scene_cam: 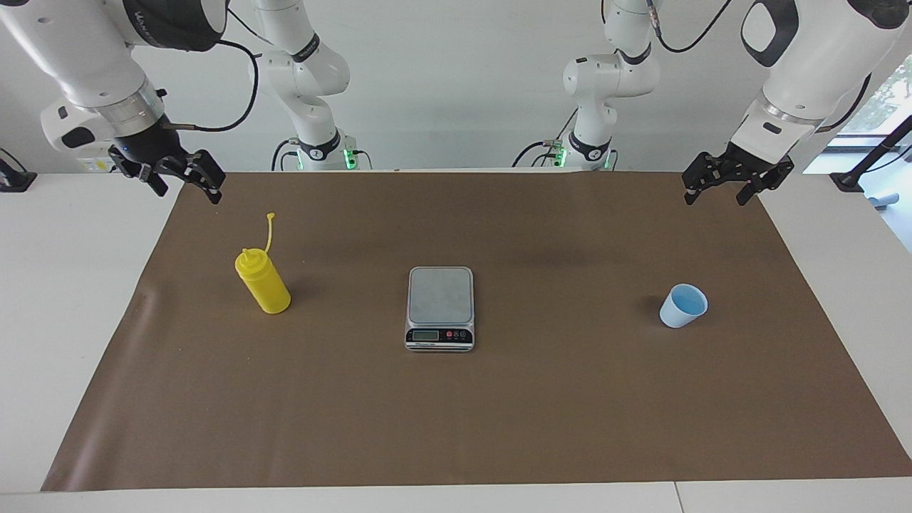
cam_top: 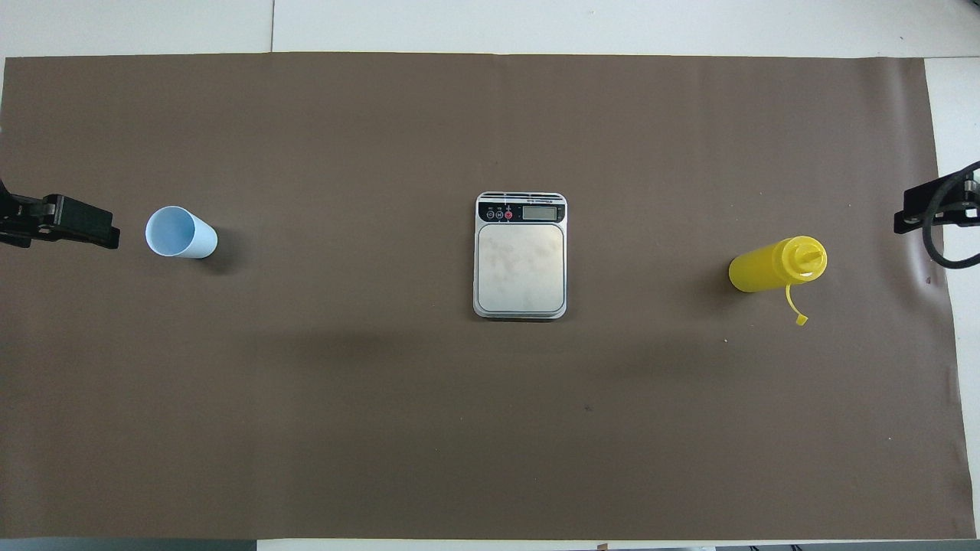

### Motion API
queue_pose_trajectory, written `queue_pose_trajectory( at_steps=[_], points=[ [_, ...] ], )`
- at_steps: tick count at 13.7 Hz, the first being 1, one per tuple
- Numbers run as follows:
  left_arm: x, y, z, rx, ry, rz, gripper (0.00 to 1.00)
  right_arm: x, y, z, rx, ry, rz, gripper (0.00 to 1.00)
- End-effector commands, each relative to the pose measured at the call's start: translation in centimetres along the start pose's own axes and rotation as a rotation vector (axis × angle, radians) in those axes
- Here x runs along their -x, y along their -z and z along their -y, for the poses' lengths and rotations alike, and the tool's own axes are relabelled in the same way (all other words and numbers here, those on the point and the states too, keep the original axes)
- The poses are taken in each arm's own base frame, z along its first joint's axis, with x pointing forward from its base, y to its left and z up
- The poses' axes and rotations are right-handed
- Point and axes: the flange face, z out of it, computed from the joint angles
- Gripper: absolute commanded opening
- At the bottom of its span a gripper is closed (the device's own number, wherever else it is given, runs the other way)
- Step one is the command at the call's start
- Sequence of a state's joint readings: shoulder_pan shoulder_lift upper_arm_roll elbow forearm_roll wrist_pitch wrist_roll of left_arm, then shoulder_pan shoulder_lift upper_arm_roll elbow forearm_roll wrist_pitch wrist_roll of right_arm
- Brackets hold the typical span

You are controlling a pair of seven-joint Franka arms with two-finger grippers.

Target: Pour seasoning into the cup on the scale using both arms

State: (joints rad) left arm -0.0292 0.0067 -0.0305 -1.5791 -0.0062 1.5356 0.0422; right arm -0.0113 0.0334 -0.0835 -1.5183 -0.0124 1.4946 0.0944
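The yellow seasoning bottle (scene_cam: 263,283) (cam_top: 775,265) stands upright toward the right arm's end of the table, its cap tether sticking up. At the middle of the mat sits the scale (scene_cam: 440,294) (cam_top: 521,260), its silver plate bare. The pale blue cup (scene_cam: 684,305) (cam_top: 181,233) stands upright on the mat toward the left arm's end, apart from the scale. My right gripper (scene_cam: 187,189) hangs open and empty by the middle of the mat's short edge at the bottle's end. Above the middle of the matching edge at the cup's end, my left gripper (scene_cam: 714,199) is also open and empty.
A brown mat (scene_cam: 570,413) covers most of the white table (scene_cam: 64,299). Both arm bases (scene_cam: 320,146) stand at the robots' edge of it. A small black fixture (scene_cam: 14,178) sits on the white strip at the right arm's end.
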Motion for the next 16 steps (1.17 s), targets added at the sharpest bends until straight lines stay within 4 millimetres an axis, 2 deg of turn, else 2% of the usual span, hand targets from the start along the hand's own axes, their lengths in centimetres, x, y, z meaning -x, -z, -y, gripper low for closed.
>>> queue_pose_trajectory(
  at_steps=[1,2,3,6,7,9,10,11,14,16],
  points=[
    [1.2,-0.2,1.3,0.005,0.005,0.005,1.00,0.4,-0.1,-1.0,-0.009,0.001,-0.004,1.00],
    [1.0,-0.5,2.4,0.004,0.019,-0.015,1.00,0.2,0.0,-1.1,-0.009,-0.004,-0.018,1.00],
    [0.8,-1.0,2.7,0.001,0.024,-0.050,1.00,0.0,0.2,-0.8,-0.010,0.004,-0.038,1.00],
    [-0.5,-5.1,2.8,-0.005,0.024,-0.121,1.00,0.0,0.3,0.2,-0.010,0.019,-0.049,1.00],
    [-0.7,-7.0,2.8,-0.005,0.020,-0.124,1.00,0.0,0.3,0.7,-0.009,0.025,-0.054,1.00],
    [-1.3,-10.4,3.0,-0.009,-0.009,-0.139,1.00,-0.2,0.2,-1.4,-0.040,-0.016,-0.049,1.00],
    [-1.8,-12.4,3.3,-0.008,-0.028,-0.139,1.00,-0.5,0.2,-3.2,-0.138,-0.070,-0.050,1.00],
    [-2.3,-14.4,4.7,-0.010,-0.029,-0.144,1.00,-1.1,0.0,-5.0,-0.215,-0.173,-0.076,1.00],
    [-3.7,-18.8,6.8,-0.022,-0.064,-0.175,1.00,-1.0,-0.8,-6.6,-0.268,-0.497,0.003,1.00],
    [-4.7,-21.1,7.1,-0.024,-0.059,-0.200,1.00,-1.9,-2.9,-10.8,-0.411,-0.798,0.122,1.00]
  ],
)
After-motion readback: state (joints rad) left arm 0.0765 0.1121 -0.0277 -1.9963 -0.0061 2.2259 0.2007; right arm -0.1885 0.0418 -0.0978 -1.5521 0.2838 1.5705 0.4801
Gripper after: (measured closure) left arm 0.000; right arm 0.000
